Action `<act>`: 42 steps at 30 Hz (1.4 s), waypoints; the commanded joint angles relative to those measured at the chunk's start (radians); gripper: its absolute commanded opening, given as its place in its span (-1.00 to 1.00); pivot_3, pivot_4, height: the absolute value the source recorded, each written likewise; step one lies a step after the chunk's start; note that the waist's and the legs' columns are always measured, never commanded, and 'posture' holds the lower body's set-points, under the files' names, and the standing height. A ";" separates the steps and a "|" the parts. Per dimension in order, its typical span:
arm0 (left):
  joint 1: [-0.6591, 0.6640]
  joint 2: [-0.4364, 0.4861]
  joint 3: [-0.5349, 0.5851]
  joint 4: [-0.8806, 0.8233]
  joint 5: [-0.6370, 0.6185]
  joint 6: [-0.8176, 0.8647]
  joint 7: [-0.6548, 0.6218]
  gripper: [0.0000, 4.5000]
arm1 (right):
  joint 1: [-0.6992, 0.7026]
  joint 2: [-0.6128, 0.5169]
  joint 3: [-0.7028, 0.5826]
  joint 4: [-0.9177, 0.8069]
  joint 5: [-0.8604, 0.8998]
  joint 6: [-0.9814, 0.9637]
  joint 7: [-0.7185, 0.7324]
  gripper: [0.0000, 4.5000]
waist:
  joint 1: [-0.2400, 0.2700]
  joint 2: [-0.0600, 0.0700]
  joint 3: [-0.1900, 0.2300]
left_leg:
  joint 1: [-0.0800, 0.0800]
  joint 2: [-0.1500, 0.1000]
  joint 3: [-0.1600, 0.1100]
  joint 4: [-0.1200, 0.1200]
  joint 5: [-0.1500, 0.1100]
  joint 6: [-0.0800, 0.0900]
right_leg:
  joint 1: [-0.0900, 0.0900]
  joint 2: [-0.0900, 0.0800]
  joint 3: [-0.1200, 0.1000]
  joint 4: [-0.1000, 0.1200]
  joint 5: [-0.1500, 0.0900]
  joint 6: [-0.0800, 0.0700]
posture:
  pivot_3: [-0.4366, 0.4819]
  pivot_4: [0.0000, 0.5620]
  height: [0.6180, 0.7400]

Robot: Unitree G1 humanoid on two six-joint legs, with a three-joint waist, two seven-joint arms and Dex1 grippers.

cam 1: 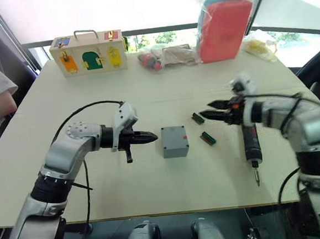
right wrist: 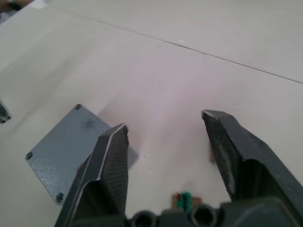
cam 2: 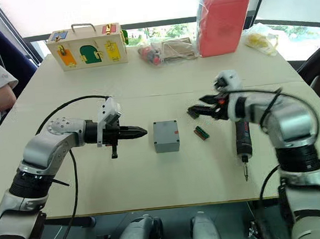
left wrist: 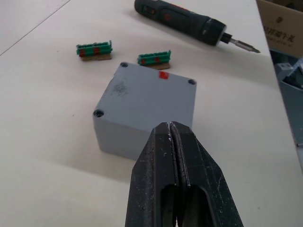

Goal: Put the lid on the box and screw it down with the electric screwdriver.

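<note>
Over the table (cam 1: 154,186), left fingers (left wrist: 175,156) together beside the box (cam 1: 174,141); right fingers (right wrist: 113,161) apart.

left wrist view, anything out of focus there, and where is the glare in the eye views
Left wrist view: the left gripper, fingers shut, looks sharp up close, and the box with the lid on and the electric screwdriver are sharp. Eye views: the windows behind the wooden case are blown out white; the table is evenly lit.
</note>
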 commanded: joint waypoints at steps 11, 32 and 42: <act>-0.071 -0.002 -0.070 -0.141 -0.006 -0.104 -0.121 -1.00 | -0.159 -0.488 0.268 0.219 0.496 0.441 -0.255 0.99 | -0.009 0.000 0.000 | 0.000 -0.001 0.001 -0.003 -0.002 0.002 | 0.001 -0.005 0.000 -0.007 -0.002 -0.005 | -0.05 -0.47 1.00; 0.011 0.052 -0.054 -0.269 -0.034 -0.035 -0.053 -1.00 | -0.235 -0.297 0.536 0.468 0.609 0.441 -0.578 0.72 | -0.011 0.000 0.000 | -0.001 -0.001 0.002 -0.001 -0.002 0.004 | 0.003 -0.003 -0.001 -0.009 0.000 -0.001 | -0.05 -0.47 1.00; 0.019 0.066 -0.027 -0.227 -0.047 -0.034 -0.024 -1.00 | -0.222 -0.215 0.455 0.530 0.455 0.441 -0.552 -0.21 | -0.013 -0.009 -0.005 | 0.001 0.000 0.001 0.000 -0.003 0.005 | 0.005 -0.002 -0.002 -0.009 0.000 -0.001 | -0.05 -0.47 1.00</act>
